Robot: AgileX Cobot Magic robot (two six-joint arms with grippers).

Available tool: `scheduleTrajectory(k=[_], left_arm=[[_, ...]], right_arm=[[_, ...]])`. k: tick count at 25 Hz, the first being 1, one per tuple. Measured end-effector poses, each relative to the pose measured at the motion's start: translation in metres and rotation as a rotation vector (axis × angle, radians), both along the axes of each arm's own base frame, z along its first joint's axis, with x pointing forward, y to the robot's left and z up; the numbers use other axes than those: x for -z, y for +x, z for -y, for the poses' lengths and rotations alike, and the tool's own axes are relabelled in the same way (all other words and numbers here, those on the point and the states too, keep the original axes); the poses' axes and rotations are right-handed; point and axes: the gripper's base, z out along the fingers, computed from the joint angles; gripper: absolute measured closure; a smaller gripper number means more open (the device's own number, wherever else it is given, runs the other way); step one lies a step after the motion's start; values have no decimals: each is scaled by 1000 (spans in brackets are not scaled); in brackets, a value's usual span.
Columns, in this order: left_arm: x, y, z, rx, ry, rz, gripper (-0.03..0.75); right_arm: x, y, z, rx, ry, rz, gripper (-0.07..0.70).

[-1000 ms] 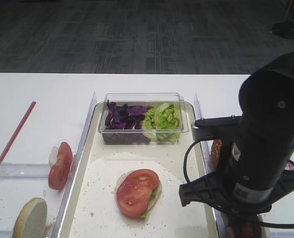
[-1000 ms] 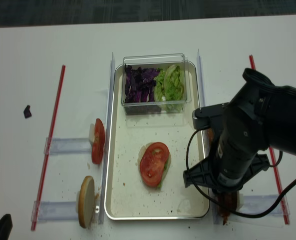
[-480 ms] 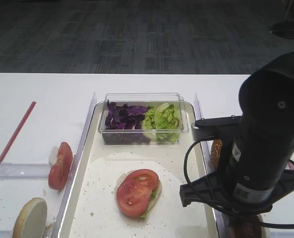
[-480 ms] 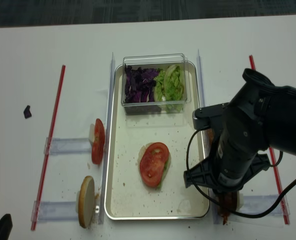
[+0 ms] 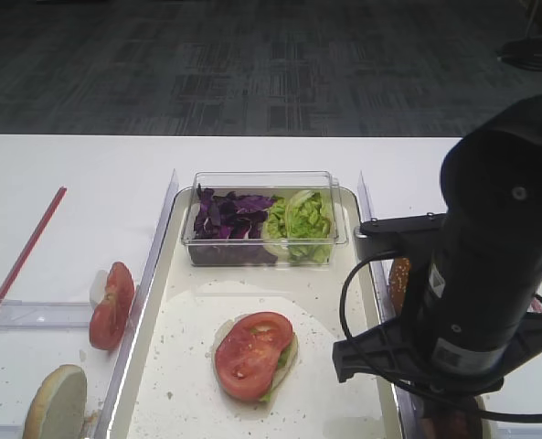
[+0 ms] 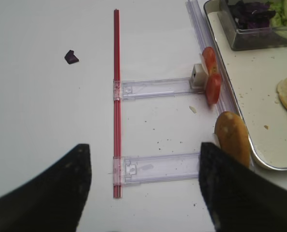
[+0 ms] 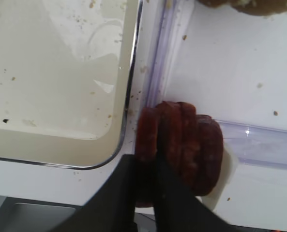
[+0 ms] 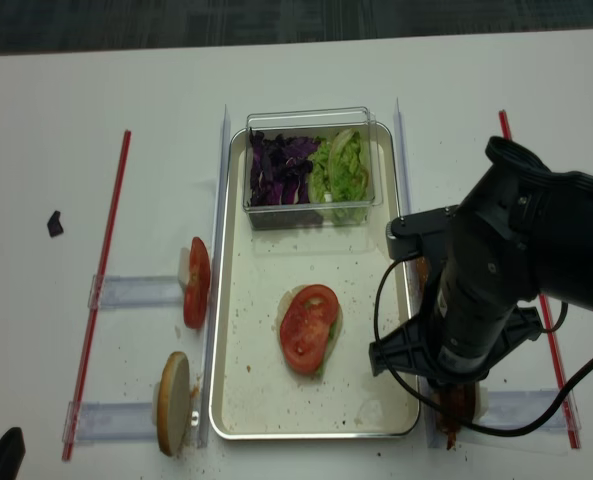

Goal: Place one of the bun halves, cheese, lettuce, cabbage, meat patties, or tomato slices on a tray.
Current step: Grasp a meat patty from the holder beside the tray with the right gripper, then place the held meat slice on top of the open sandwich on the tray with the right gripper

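Observation:
Several dark red meat patties [image 7: 191, 145] stand on edge in a clear holder just right of the tray's [image 7: 61, 96] near corner. My right gripper [image 7: 150, 179] is shut on the leftmost patty [image 7: 147, 133]. From above, the right arm [image 5: 490, 274] hides most of this. On the tray [image 5: 188, 366] a tomato slice [image 5: 250, 355] tops a stack with lettuce and a pale bun. Cabbage [image 5: 227, 215] and lettuce [image 5: 302, 219] fill a clear tub. Left of the tray stand tomato slices [image 5: 112, 305] and a bun half [image 5: 56, 402]. My left gripper [image 6: 145, 193] is open and holds nothing. Cheese is out of view.
The clear tub [image 5: 263, 183] sits at the tray's far end. Red rods [image 8: 104, 290] and clear plastic rails [image 6: 158, 166] lie on the white table on both sides. Another bun [image 5: 398, 279] shows partly behind the right arm. A purple scrap [image 6: 71, 57] lies far left.

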Motion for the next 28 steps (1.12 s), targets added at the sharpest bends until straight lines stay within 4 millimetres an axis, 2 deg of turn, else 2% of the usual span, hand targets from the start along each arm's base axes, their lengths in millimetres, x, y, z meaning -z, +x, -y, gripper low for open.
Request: scheduleTrajectory(k=[7,28], left_arm=[[0,0,0,0,0,0,277],[0,0,0,-1,1,0,276]], right_arm=[[-3,-1,1,-2,2,5,510],[-54,4,-3,-14,25,32,510]])
